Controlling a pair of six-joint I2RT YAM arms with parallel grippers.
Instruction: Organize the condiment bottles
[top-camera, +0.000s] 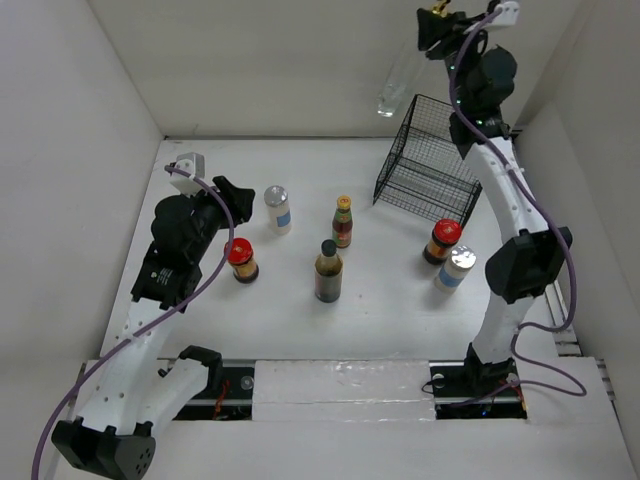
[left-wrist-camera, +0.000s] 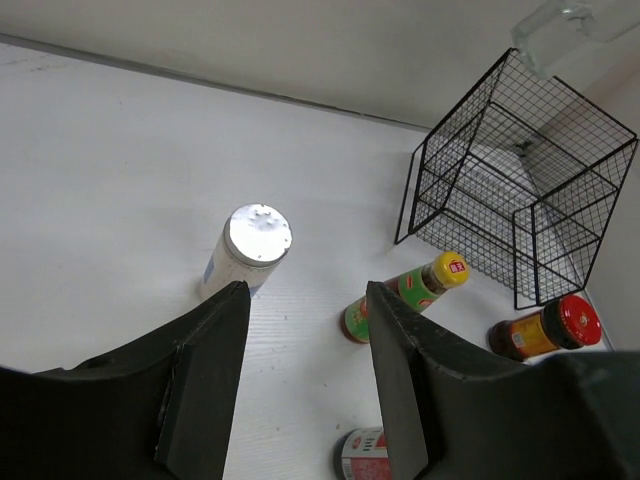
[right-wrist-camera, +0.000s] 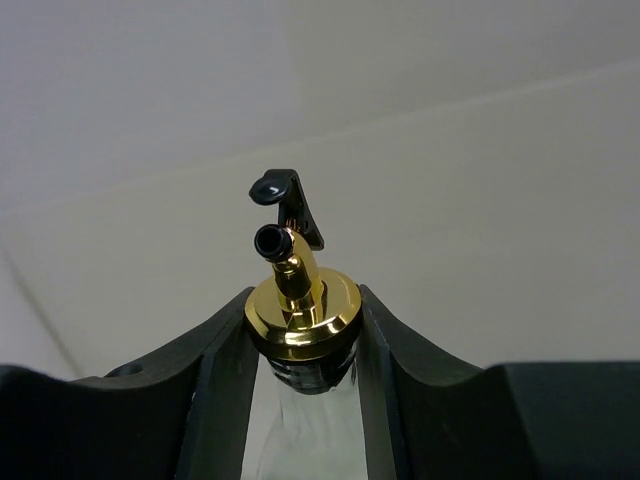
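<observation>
- We are holding our left gripper (left-wrist-camera: 307, 300) unclenched above the table, its jaws spread with nothing between them.
- Just ahead of its left finger a white silver-lidded shaker (left-wrist-camera: 250, 250) is standing upright. We are judging it light and smooth-sided, so we are planning to take it around the body below the lid.
- A red-lidded jar (top-camera: 241, 260) is sitting close beside this gripper's wrist. It looks like glass, squat and heavier for its size, and best held at the waist.
- Ahead and to the right of the open fingers, the small yellow-capped bottle (left-wrist-camera: 405, 295) is standing. It is narrow and top-heavy, so we are treating it as easy to tip.
- The dark black-capped bottle (top-camera: 327, 271) is standing between the two arms.
- A second red-lidded jar (left-wrist-camera: 545, 328) and a second shaker (top-camera: 455, 268) are standing by the right arm's forearm, well below its gripper.
- Our right gripper (right-wrist-camera: 303, 325) is clamping the tall clear bottle (top-camera: 398, 85) at the neck, under its gold cap (right-wrist-camera: 303, 312). The bottle is hanging tilted, high over the black wire basket (left-wrist-camera: 520, 190).
- We are reckoning it fragile and slippery, with the long body swinging below the grip.
</observation>
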